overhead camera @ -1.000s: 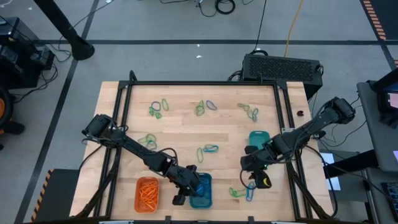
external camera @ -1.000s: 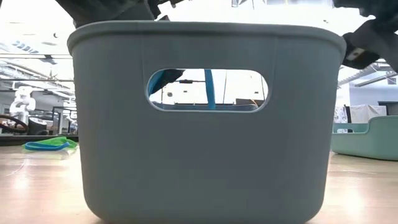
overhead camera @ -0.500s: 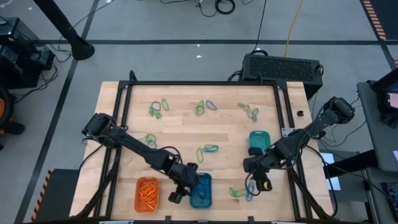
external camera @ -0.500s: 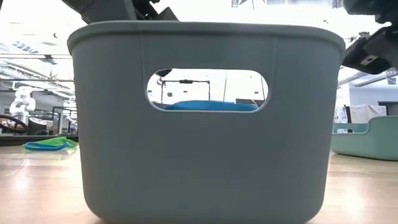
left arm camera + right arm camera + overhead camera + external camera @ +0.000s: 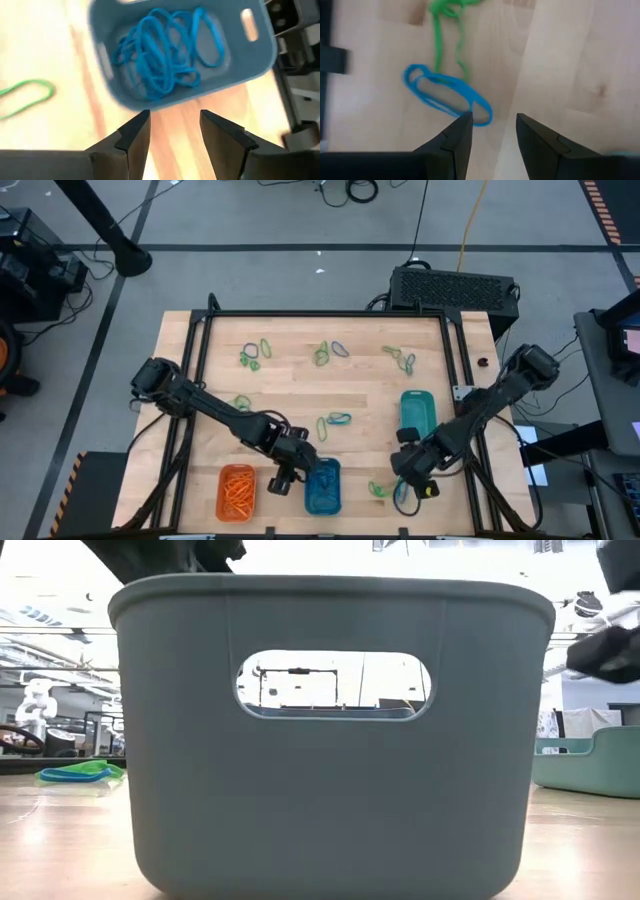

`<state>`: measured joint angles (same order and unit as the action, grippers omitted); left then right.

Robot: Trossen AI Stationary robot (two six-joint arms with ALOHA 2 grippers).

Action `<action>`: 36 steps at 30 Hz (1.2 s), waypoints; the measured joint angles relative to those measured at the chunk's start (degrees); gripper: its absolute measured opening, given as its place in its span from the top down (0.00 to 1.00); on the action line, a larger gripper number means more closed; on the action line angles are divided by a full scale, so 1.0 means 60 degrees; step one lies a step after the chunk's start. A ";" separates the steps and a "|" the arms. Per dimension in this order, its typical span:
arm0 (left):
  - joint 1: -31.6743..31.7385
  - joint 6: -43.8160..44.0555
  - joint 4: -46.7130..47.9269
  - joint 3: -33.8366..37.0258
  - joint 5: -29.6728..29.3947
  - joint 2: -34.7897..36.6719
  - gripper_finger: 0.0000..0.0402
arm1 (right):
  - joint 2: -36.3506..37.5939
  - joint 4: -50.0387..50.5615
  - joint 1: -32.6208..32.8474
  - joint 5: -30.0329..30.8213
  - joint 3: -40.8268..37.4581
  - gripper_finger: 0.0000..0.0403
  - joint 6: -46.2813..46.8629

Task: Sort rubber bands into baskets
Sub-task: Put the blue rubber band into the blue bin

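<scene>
The blue basket (image 5: 323, 487) stands near the table's front edge and holds a tangle of blue rubber bands (image 5: 165, 55). The orange basket (image 5: 237, 491), to its left, holds orange bands. The teal basket (image 5: 417, 410) stands at the right. My left gripper (image 5: 283, 480) hovers open between the orange and blue baskets, its fingers (image 5: 135, 135) empty. My right gripper (image 5: 403, 480) hangs open over a blue band (image 5: 447, 95) and a green band (image 5: 447, 30) that lie flat on the wood near the front right.
Loose bands lie in small clusters across the far half of the table (image 5: 255, 355), (image 5: 330, 352), (image 5: 400, 360) and mid-table (image 5: 335, 420), (image 5: 240, 405). A black frame (image 5: 325, 313) rims the table. In the low view the blue basket's wall (image 5: 330, 770) blocks most of the scene.
A blue band that hung over the blue basket has dropped into it. My left gripper has risen and drawn back toward the table's left, off the basket's edge. My right gripper has sunk and gone toward the near edge, over the bands at the front right.
</scene>
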<state>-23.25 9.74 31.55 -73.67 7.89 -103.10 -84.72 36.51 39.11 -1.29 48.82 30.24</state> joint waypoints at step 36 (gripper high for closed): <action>0.0004 -0.0261 0.0557 0.0000 -0.0758 0.0221 0.56 | -0.1953 0.0067 0.0795 0.0198 0.0757 0.99 0.1226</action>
<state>-23.22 8.17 34.90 -73.67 3.34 -101.77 -96.44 36.91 43.88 -0.10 53.36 37.60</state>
